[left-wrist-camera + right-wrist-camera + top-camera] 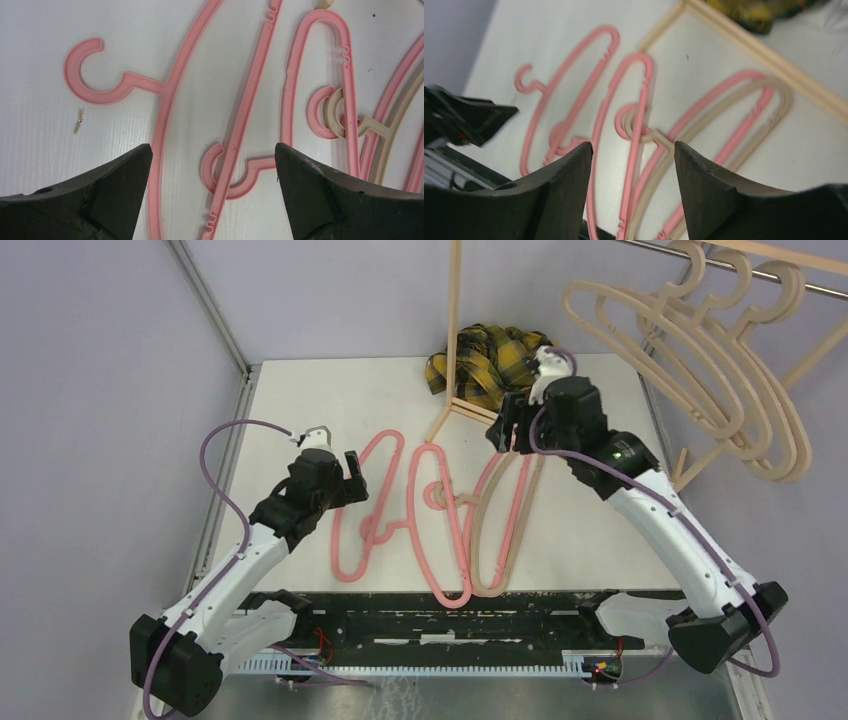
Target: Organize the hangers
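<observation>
- Left gripper (pixel 212 150) spread wide, empty, over thin pink plastic hanger (pixel 236 135): descend straight, pinch one bar only.
- Right gripper (pixel 633 147) also spread, empty; keep clear of tangled tan hanger (pixel 375 127).

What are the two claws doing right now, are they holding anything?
Left gripper: open, holding nothing, over the pink hangers.
Right gripper: open, holding nothing.

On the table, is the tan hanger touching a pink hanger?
Touching. The left wrist view shows it: the hook of the tan hanger lies under the bar of a pink hanger, which crosses directly over it.
</observation>
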You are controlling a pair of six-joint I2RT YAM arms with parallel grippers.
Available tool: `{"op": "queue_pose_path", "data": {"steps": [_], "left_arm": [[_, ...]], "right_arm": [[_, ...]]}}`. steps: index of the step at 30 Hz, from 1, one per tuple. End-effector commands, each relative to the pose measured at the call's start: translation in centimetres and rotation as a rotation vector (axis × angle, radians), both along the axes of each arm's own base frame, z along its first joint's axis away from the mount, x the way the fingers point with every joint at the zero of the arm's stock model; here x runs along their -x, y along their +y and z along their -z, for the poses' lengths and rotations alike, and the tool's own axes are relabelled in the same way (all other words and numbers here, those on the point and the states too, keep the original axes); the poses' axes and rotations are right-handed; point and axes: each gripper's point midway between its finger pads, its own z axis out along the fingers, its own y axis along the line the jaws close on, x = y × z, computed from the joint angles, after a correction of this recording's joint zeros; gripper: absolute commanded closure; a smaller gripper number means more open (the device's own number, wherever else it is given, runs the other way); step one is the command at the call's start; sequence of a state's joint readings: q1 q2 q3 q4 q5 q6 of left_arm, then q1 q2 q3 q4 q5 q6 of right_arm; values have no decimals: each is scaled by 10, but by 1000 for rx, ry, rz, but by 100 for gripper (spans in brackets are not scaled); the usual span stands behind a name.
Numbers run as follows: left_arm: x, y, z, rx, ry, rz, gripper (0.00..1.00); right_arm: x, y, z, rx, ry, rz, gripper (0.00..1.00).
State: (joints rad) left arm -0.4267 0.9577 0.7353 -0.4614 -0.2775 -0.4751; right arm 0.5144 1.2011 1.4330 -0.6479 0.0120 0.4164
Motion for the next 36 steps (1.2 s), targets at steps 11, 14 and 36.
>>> {"op": "queue_pose_path", "data": {"steps": [11,14,36], "left_arm": [[-17,-13,-15,58,-46,7,1],[-16,-12,-16,52,-50,6,1],[-12,-6,-11,18,-41,1,1]], "right_arm": [[44,47,223,237,420,-6,35],[50,54,250,281,465,-7,35],[70,24,342,384,615,170,75]]}}
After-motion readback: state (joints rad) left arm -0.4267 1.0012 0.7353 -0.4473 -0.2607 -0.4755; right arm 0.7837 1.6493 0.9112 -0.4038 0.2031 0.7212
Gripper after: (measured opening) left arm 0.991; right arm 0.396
